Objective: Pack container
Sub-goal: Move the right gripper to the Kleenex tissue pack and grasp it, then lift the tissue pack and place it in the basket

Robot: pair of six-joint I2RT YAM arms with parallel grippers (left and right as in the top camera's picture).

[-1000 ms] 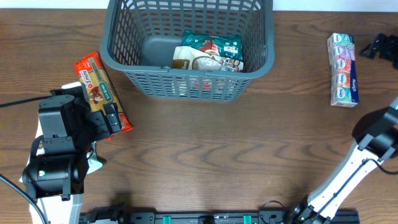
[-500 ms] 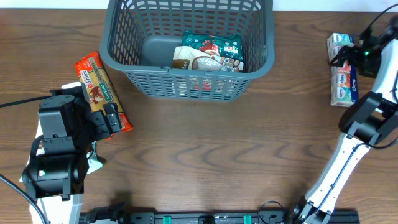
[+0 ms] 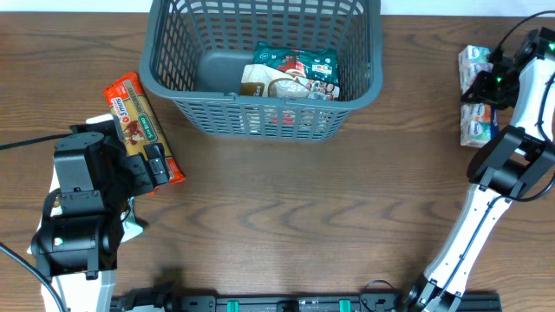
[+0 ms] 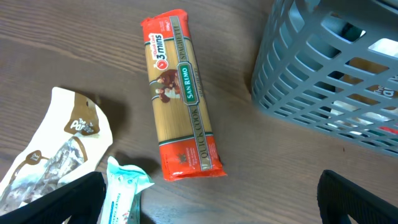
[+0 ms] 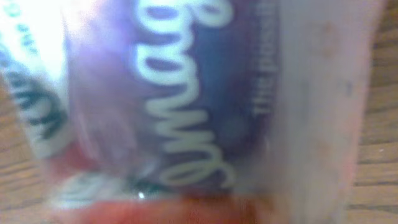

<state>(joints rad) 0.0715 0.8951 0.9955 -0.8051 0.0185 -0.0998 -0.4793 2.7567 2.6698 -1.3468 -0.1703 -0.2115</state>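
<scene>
The container (image 3: 156, 80), a dark grey-blue lattice basket, stands at the back centre and holds snack packets (image 3: 290, 74); its corner (image 4: 311, 74) shows in the left wrist view. My left gripper (image 3: 130, 154) hangs open over the near end of a red spaghetti packet (image 3: 137, 117) to the basket's left, fingers apart with bare table between them (image 4: 214, 205). My right gripper (image 3: 490, 82) sits on the middle of a tissue pack (image 3: 477, 130) at the far right. The pack's blurred purple wrapper (image 5: 199, 93) fills the right wrist view, and the fingers are hidden.
A white-and-brown pouch (image 4: 56, 149) and a teal-and-white packet (image 4: 124, 193) lie under the left arm. The spaghetti packet (image 4: 183, 93) lies lengthwise, apart from the basket. The right arm's white link (image 3: 477, 221) crosses the table's right side.
The right arm has swung from the table's right edge up onto the tissue pack. The left arm and the spaghetti packet have not moved.
</scene>
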